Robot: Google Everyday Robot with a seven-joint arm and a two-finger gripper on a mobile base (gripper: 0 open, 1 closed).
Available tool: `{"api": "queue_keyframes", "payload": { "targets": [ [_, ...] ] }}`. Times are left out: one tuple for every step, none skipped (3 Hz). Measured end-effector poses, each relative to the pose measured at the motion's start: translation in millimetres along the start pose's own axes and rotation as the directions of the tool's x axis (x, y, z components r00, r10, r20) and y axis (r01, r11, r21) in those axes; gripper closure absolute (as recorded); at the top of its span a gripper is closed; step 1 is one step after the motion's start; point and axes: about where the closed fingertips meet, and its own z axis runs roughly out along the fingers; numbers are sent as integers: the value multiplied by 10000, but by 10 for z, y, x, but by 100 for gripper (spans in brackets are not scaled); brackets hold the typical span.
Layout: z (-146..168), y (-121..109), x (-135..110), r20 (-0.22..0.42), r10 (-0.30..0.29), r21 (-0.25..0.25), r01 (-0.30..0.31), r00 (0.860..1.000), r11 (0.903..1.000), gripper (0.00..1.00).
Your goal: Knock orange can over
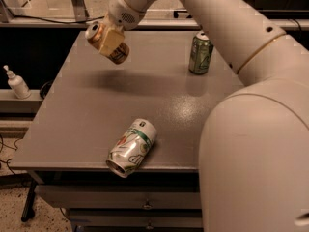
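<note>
The orange can (119, 54) is coppery with a silver top. It is held tilted in the air over the far left part of the grey table (96, 110), its top pointing up and to the left. My gripper (109, 41) reaches in from the upper right and is shut on the can's middle. A cream finger pad (111, 36) covers part of the can's side. The can's shadow lies on the table below it.
A green can (200, 53) stands upright at the far right of the table. A white can with green and red markings (132, 147) lies on its side near the front edge. A white pump bottle (16, 82) stands on a ledge to the left. My arm fills the right side.
</note>
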Motion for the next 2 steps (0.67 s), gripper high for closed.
{"api": "queue_keyframes", "payload": {
  "targets": [
    [203,234,169,-1578,-644,-734,534,9854,9959,100],
    [378,436,368,-2843,-1105,-1370,737,9524,9878,100]
  ]
}}
